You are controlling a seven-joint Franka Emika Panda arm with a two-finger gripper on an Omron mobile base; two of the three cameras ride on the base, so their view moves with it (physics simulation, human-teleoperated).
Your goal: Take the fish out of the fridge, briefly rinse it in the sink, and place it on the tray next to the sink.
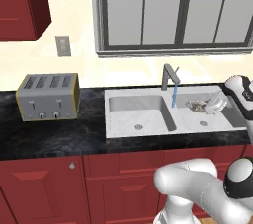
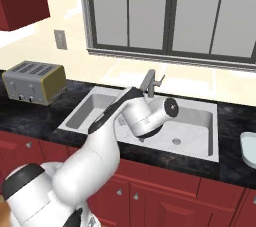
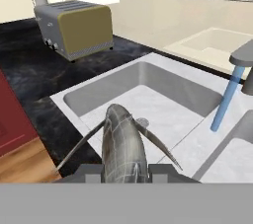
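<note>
My gripper (image 3: 126, 171) is shut on the fish (image 3: 121, 144), a slim grey-silver body with thin fins that points away from the hand over the sink (image 3: 148, 94). From the left base view the fish (image 1: 196, 105) hangs in the right basin of the sink (image 1: 106, 119), just right of the blue water stream (image 1: 174, 94) that runs from the faucet (image 1: 169, 75). The gripper (image 1: 213, 103) holds it from the right. The pale tray (image 2: 248, 148) lies on the counter right of the sink (image 2: 200, 121). The fridge is out of view.
A silver toaster (image 1: 48, 96) stands on the black counter left of the sink. A window runs behind the faucet (image 2: 150, 83). Red cabinets line the front below the counter. My own arm (image 2: 145, 116) reaches over the sink's middle.
</note>
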